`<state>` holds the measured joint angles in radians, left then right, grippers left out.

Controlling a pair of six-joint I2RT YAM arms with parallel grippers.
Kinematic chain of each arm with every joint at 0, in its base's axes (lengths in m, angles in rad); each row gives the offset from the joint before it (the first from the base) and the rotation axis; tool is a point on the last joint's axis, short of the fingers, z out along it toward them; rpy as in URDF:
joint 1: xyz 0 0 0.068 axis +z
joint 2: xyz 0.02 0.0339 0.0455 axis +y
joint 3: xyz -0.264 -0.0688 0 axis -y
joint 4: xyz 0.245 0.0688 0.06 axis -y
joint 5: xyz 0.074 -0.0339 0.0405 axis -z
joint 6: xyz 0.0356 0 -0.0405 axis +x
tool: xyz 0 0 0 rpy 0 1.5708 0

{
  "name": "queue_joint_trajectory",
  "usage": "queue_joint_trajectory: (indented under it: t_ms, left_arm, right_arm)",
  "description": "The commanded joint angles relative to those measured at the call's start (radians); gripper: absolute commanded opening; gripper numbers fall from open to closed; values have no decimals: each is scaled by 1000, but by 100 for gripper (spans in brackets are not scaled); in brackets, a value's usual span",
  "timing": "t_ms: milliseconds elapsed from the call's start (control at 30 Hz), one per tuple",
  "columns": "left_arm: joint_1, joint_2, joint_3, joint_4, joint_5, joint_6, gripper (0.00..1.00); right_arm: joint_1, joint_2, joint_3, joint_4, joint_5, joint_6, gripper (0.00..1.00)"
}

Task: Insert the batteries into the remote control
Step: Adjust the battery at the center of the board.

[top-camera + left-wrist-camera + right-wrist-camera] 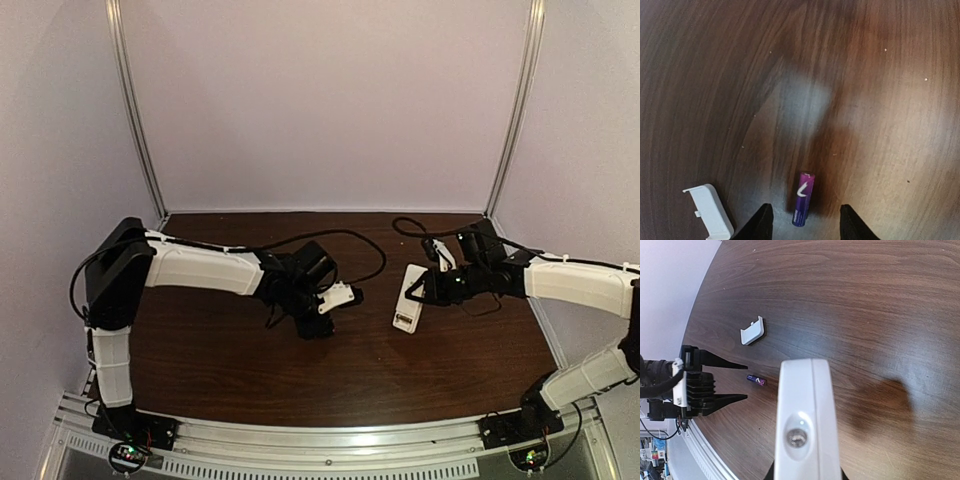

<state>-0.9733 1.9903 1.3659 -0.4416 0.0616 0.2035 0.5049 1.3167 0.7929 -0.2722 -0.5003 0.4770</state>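
Across the middle of the dark, wood-grained surface (220, 380) I am looking at one battery (803, 199). It is purple-blue and is lying flat on the bare wood, a little left of the centre. The left fingers (760, 225) are standing spread on either side of it. A strip of wood is showing between each tip and the battery, so they are pinching nothing. Just outside one of those fingers a small white cover (710, 210) is lying, apart from the battery.

Right of the centre the right fingers (428, 289) are pinching the remote control (409, 298), which is white and tilted. I cannot tell whether its lower end is touching the wood.

Pale lilac walls (320, 100) are enclosing the surface along its far, left and right edges. Aluminium posts (135, 110) are rising from the two far corners. A ribbed metal rail (330, 440) is running along the near edge and carrying both arm bases. Black cables (410, 228) are looping over the wood near the far right corner. In the left wrist view a soft patch of light is reflecting off the grain, and a few pale specks are dotting it.
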Motion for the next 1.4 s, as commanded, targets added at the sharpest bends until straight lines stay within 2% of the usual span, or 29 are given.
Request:
queue_joint_trajectory:
  t_ms: [0,200,333,667,733,833,867,1000,1100,1367]
  left_arm:
    - [17,83,97,-107,16,22,46]
    - [25,152,167,-194,44,0,34]
    - [33,139,152,-237,52,-88,25]
    - [45,-25,-54,-82,66,-581,1]
    - [44,-73,-106,-39,19,-684,0]
    - [34,-150,-185,23,-41,-946,2]
    - [21,-164,-199,34,-78,-1021,5]
    - [-19,-163,-199,31,-181,-1259,7]
    - [-18,-121,-175,10,-192,-1389,0]
    - [-20,-53,-139,-86,-230,-1670,0]
  right_arm:
    - [-31,-49,-27,19,-51,1,0]
    - [-56,-70,-41,17,-62,-4,0]
    - [-63,-74,-47,23,-71,-4,0]
    - [-70,-67,-53,47,-101,3,0]
    - [-71,-72,-56,50,-107,5,0]
    - [-71,-77,-63,56,-108,11,0]
    - [-70,-80,-65,60,-111,14,0]
    - [-71,-82,-77,74,-116,26,0]
    - [-70,-94,-80,74,-113,29,0]
    - [-70,-108,-77,62,-110,26,0]
